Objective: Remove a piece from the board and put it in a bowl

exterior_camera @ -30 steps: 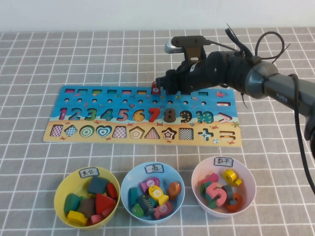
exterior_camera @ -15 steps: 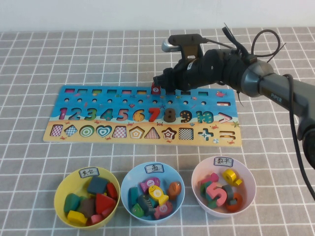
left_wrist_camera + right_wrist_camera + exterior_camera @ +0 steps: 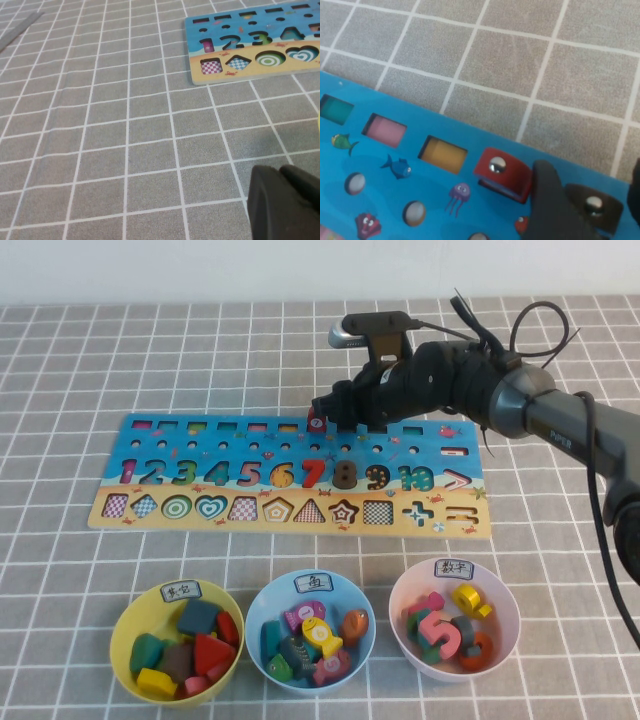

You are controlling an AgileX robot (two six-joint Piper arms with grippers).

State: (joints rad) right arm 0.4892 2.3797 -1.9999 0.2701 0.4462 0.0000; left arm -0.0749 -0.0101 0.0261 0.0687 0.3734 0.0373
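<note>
Left gripper [image 3: 282, 202] is showing only as a dark blur, lower right of its wrist view; grip state unclear. Board [image 3: 200, 490] is lying mid-frame on grey checked cloth [image 3: 60, 370]. Blue bowl [image 3: 262, 615] is sitting lower centre. Right gripper [image 3: 325, 410], jaws spread, is hovering at the board's top edge, straddling the half-hidden grey piece [image 3: 592, 207] beside the red piece [image 3: 502, 172].

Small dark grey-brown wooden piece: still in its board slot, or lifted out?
In. Dark grey-brown piece sits in the blue board, beside the open right end effector.

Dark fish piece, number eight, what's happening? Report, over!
Right end effector open, straddling dark grey-brown wooden fish piece on blue puzzle board. Left end effector parked beside board. Red piece crowds it.
</note>
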